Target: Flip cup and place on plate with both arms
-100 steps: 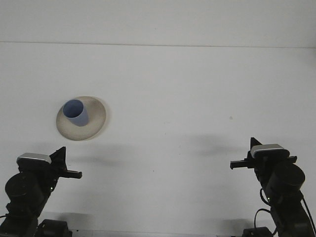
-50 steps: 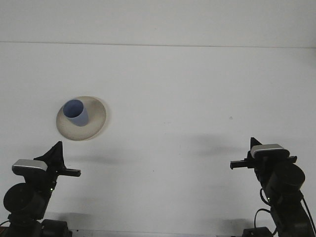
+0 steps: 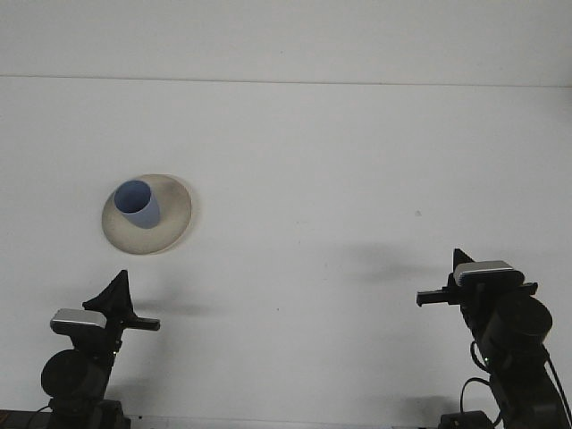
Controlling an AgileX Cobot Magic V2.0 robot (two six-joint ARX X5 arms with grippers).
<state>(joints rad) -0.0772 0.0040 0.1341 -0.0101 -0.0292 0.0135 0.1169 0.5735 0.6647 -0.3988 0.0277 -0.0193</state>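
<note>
You had the small blue plastic cup (image 3: 138,204) standing mouth-up on the round beige plate (image 3: 172,217); both arms sat low and apart, fingers' state unclear.

I work in what looks like a robotics lab or test cell: a plain white table (image 3: 357,179) runs to a bare white wall (image 3: 286,36), and the only props laid out are one beige plate (image 3: 170,228) and a blue cup (image 3: 137,203).
</note>
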